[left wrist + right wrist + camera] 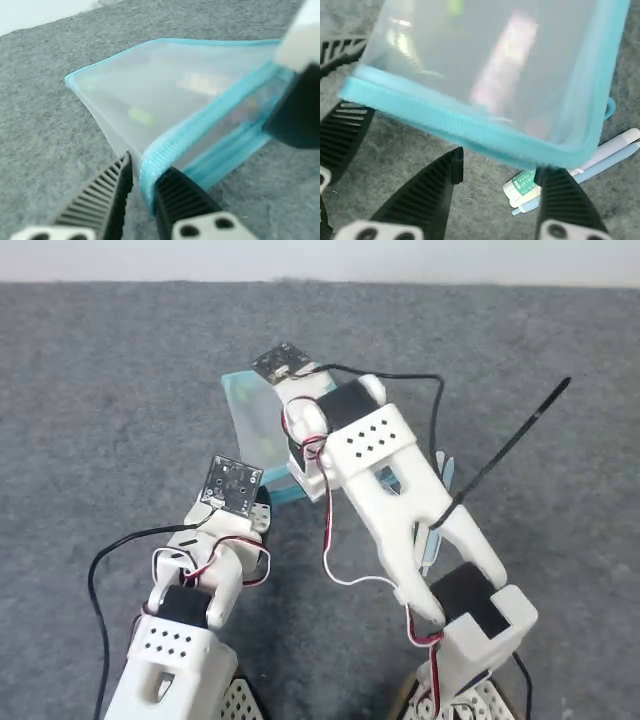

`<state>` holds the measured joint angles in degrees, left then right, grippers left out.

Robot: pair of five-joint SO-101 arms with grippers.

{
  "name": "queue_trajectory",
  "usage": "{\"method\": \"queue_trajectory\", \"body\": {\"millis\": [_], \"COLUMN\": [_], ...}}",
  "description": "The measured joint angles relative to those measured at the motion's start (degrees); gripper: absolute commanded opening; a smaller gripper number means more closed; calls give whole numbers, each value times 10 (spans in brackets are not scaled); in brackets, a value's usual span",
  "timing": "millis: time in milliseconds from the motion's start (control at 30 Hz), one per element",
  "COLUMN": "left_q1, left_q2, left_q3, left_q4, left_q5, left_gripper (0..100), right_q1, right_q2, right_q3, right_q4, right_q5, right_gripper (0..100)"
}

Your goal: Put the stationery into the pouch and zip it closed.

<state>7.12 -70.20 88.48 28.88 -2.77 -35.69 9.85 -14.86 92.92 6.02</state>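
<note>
My left gripper [144, 186]: clamped on the zip edge of the pouch [165, 90]
My right gripper [500, 174]: jaws spread, pens [616, 145] just beyond

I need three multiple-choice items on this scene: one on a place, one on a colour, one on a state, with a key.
1. Where are the pens, relative to the pouch?
A. inside it
B. outside it, on the table
C. on top of it

2. What colour is the pouch's edging?
A. red
B. yellow
C. light blue

3. How is the right end effector?
A. open
B. shut on a pen
C. shut on the pouch

Key: 1 B, they lie on the grey table past its corner; 2 C, the zip band is light blue; 3 A, its fingers stand wide apart.
</note>
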Motion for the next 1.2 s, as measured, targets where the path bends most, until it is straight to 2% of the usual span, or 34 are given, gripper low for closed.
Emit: {"method": "queue_trajectory", "body": {"millis": [167,333,567,700,900,1200], "left_q1": [0,1,-52,-67,-66,-66], "left_q2": [0,0,0,0,0,0], "left_q3": [0,0,4,14,14,14], "left_q4": [0,0,0,0,0,0], "left_q5": [0,-2,-9,-9,-9,-9], "left_gripper": [12,12,12,12,12,12], "right_q1": [0,10,162,222,239,284], "right_q2": [0,-46,-174,-215,-256,-251], "right_q3": [0,0,140,286,498,608], "right_q4": [9,41,33,-34,-168,-292], "right_q5": [4,42,63,66,67,54], "right_gripper": [242,242,242,242,241,241]}}
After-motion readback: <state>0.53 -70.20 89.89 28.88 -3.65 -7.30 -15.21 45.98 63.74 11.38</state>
